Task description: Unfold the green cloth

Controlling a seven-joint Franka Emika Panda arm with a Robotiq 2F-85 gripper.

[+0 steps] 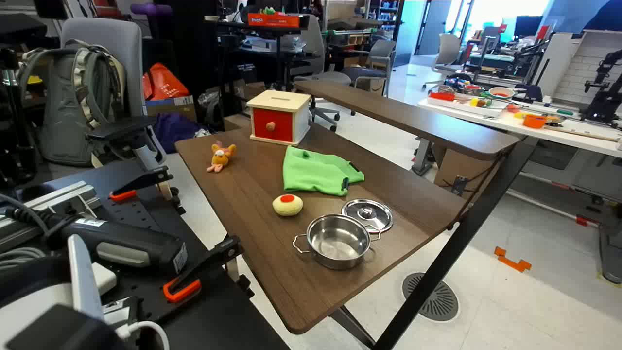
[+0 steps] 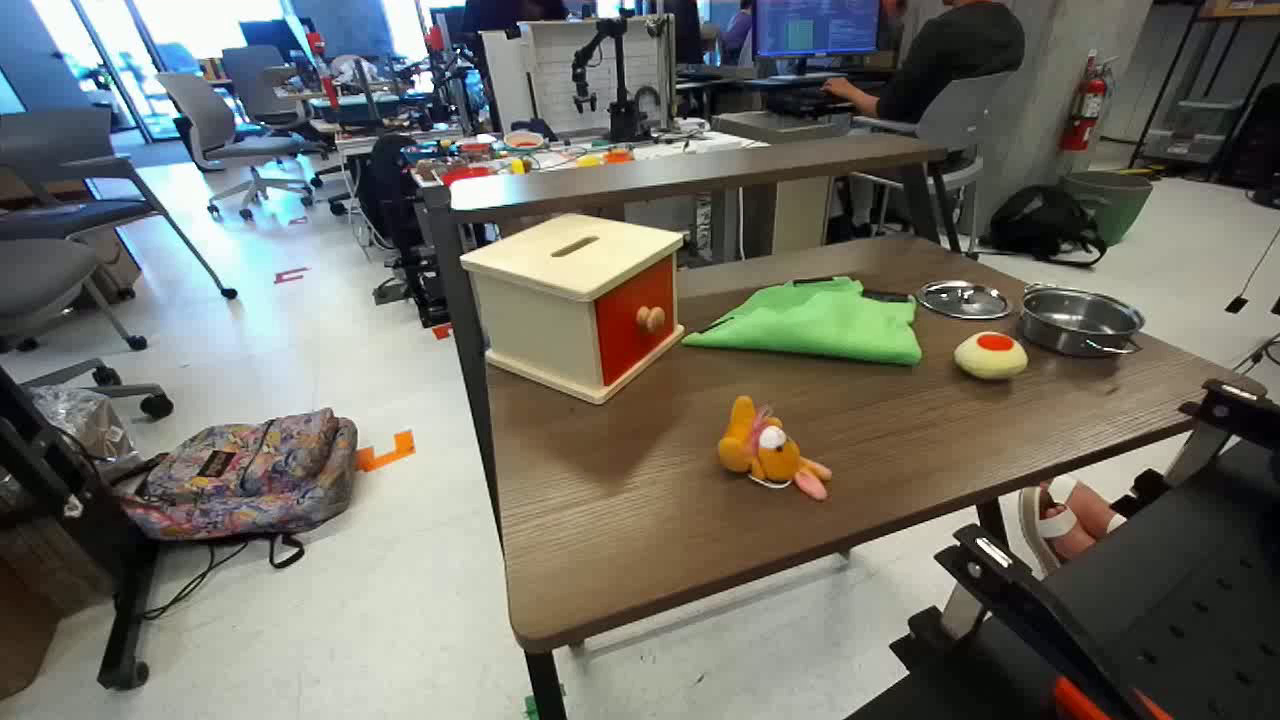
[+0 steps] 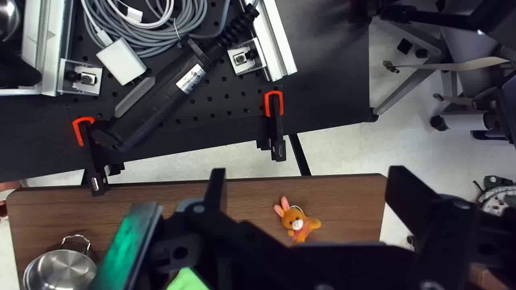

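Observation:
The bright green cloth [image 1: 316,171] lies on the brown table in both exterior views [image 2: 820,325]. It is folded over on itself, with dark tabs at some edges, and is not spread flat. In the wrist view only a small green piece of the cloth [image 3: 187,280] shows at the bottom edge, mostly hidden behind the gripper body. My gripper [image 3: 308,172] is open, its two black fingers wide apart with nothing between them. It looks down from above the table and is out of view in both exterior views. The cloth is not in its grasp.
Beside the cloth stand a wooden box with a red drawer [image 1: 272,125], a pale yellow toy with a red spot [image 1: 287,205], a steel pot [image 1: 338,243] and its lid [image 1: 368,215]. An orange rabbit toy [image 2: 770,455] lies near the table edge. A raised shelf [image 2: 700,172] runs along one side.

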